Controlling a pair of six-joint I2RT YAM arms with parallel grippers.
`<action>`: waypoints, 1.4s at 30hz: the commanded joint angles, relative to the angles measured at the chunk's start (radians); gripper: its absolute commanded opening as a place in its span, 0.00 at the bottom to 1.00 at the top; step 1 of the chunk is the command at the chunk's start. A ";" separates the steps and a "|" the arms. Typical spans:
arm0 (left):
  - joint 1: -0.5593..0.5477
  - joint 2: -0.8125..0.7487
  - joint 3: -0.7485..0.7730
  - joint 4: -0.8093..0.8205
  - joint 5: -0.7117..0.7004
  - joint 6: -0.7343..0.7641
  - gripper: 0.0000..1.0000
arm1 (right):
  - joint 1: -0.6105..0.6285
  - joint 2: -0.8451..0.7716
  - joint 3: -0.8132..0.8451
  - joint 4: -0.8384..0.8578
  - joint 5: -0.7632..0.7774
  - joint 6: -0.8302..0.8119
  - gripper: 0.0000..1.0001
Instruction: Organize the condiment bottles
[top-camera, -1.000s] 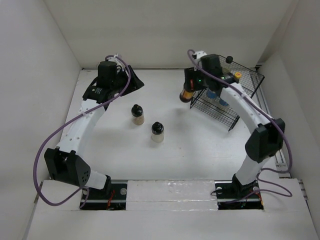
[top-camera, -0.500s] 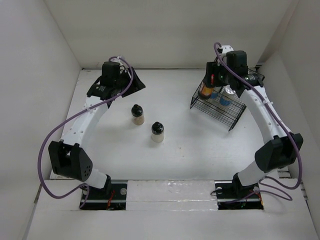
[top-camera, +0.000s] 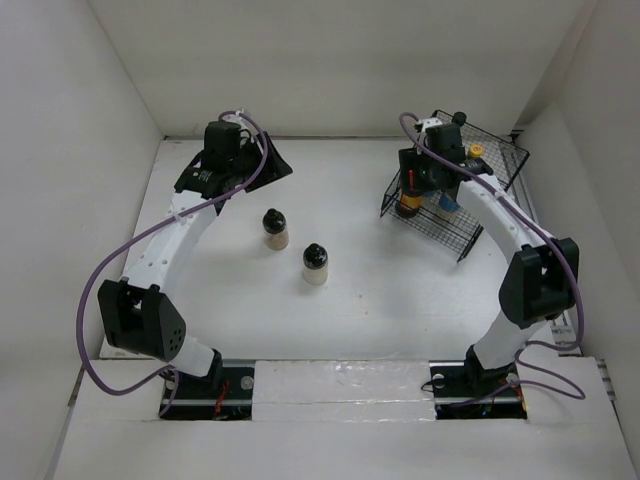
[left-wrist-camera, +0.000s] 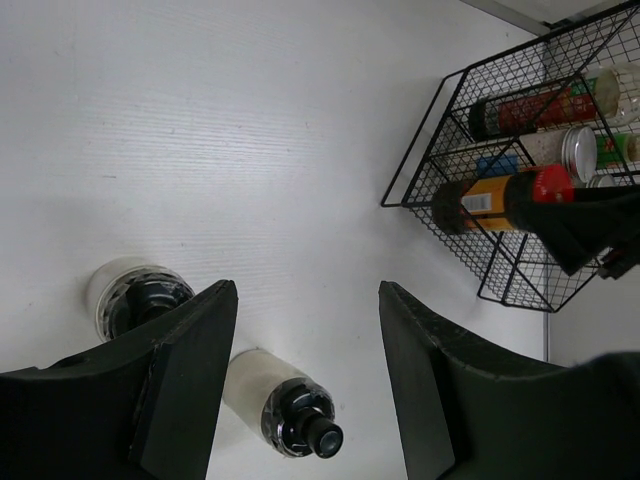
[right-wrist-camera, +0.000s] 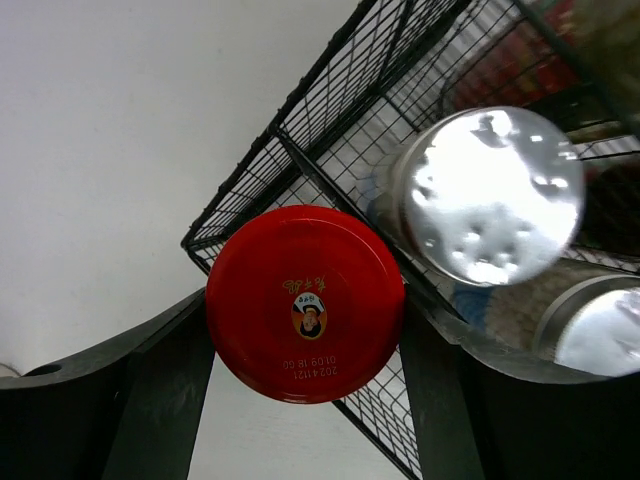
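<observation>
My right gripper (top-camera: 413, 190) (right-wrist-camera: 305, 318) is shut on the red-lidded jar (right-wrist-camera: 305, 300) (top-camera: 407, 203) and holds it at the left corner of the black wire basket (top-camera: 470, 225). I cannot tell whether the jar rests on the basket floor. Two silver-lidded jars (right-wrist-camera: 490, 195) (right-wrist-camera: 600, 340) stand in the basket beside it. A yellow-capped bottle (top-camera: 476, 151) and a black-capped bottle (top-camera: 458, 119) are at the basket's back. Two black-capped shakers (top-camera: 275, 228) (top-camera: 315, 263) stand on the table. My left gripper (top-camera: 236, 168) (left-wrist-camera: 306, 292) is open above them. One shaker (left-wrist-camera: 290, 405) shows between its fingers.
White walls enclose the table on the left, back and right. The basket (left-wrist-camera: 500, 265) sits against the right back corner. The second shaker (left-wrist-camera: 135, 295) stands left of my left fingers. Purple cables loop along both arms.
My right gripper has carried the red-lidded jar rightwards, from just left of the basket to its left corner. My left arm shifted slightly. The shakers have not moved.
</observation>
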 joint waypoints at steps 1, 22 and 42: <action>-0.003 -0.010 0.038 0.037 0.010 0.014 0.54 | 0.024 0.009 0.002 0.175 0.043 0.003 0.41; -0.003 -0.010 0.121 0.015 -0.047 0.035 0.54 | 0.226 -0.198 -0.037 0.086 -0.035 -0.016 0.16; 0.011 -0.079 0.071 -0.039 -0.088 0.049 0.41 | 0.638 0.040 -0.103 0.202 -0.021 -0.016 0.61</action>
